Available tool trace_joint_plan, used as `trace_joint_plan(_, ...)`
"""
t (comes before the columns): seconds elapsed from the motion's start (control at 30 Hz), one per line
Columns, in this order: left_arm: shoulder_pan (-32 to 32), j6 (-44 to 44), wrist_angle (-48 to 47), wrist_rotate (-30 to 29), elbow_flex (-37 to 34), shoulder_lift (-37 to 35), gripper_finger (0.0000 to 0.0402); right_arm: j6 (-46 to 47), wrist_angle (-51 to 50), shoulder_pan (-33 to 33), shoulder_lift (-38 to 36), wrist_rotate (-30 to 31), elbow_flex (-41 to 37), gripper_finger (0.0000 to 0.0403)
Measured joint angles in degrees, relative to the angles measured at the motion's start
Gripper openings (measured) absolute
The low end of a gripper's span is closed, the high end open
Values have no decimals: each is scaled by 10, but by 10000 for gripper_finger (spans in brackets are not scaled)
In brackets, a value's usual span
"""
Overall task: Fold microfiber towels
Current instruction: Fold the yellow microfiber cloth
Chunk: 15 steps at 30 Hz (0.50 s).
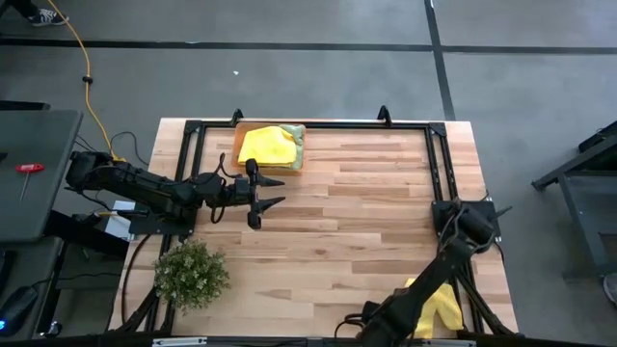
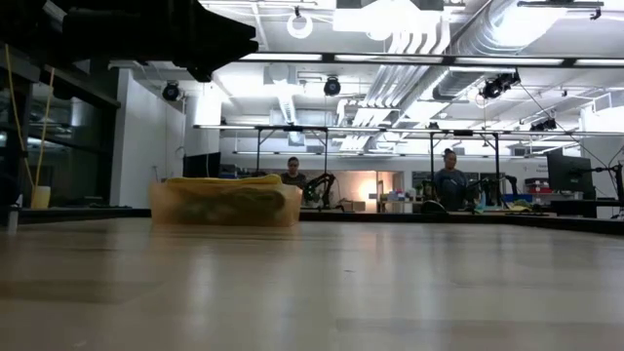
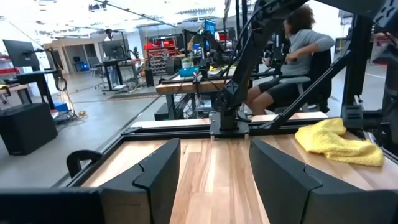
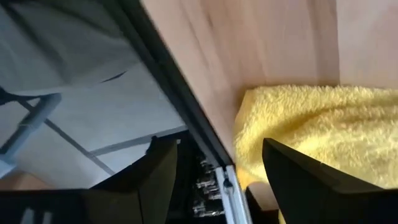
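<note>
We are holding our left gripper (image 1: pixel 277 192) partly open beside the tray (image 1: pixel 240 135) at the bench's (image 1: pixel 366 222) far edge. Our right gripper (image 4: pixel 214 168) is hanging partly open over a yellow towel (image 4: pixel 317 130) at the near right corner.

The left arm stretches in low from the left side, nearly level, toward the middle. Its left pincer (image 1: pixel 267 192) stands with both fingers partly apart and nothing between them. The right arm folds down from its base on the right side toward the near edge. Its right pincer (image 4: pixel 211 168) is also partly open, gripping nothing.
</note>
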Motion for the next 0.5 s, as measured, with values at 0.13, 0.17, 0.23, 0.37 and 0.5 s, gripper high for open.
trace_joint_plan(0.13,0,0,0,0,0,0,183,-10,-2,-7,25,-10,0,228)
trace_joint_plan(0.17,0,0,0,0,0,0,183,-16,-3,-9,31,-13,0,228)
trace_joint_plan(0.23,0,0,0,0,0,0,183,-29,-2,-11,42,-20,0,228)
trace_joint_plan(0.37,0,-1,0,0,0,0,183,-46,-4,-10,57,-28,0,228)
trace_joint_plan(0.5,0,-4,0,0,0,0,183,-47,-25,-10,57,-23,0,228)
